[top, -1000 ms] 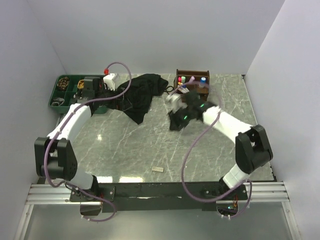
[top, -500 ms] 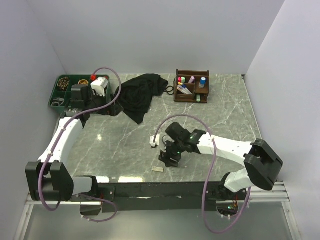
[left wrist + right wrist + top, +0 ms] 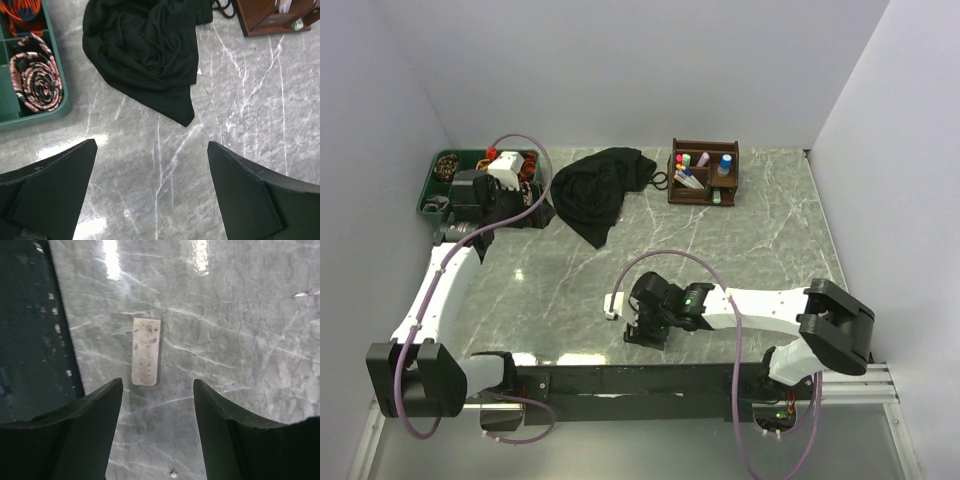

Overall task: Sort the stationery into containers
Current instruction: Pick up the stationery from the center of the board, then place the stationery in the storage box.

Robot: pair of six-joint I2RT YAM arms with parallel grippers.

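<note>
A small off-white eraser [image 3: 146, 351] lies flat on the marble near the table's front edge, just beyond my right gripper [image 3: 157, 382], which is open and empty above it; in the top view that gripper [image 3: 645, 335] hides the eraser. The brown wooden organiser [image 3: 704, 172] at the back holds pink and green highlighters [image 3: 686, 158] and a blue-capped piece [image 3: 726, 162]. My left gripper [image 3: 150, 145] is open and empty over bare marble, next to the green tray [image 3: 428, 192], and it also shows in the top view [image 3: 468, 200].
A large black cloth [image 3: 595, 190] lies crumpled between tray and organiser, also in the left wrist view [image 3: 150, 55]. The tray [image 3: 35, 118] holds coiled patterned rolls [image 3: 36, 80]. The dark front rail [image 3: 35, 330] runs beside the eraser.
My right arm has swung from the organiser down to the front edge and now hangs over the eraser. My left arm has drawn back left towards the green tray.
</note>
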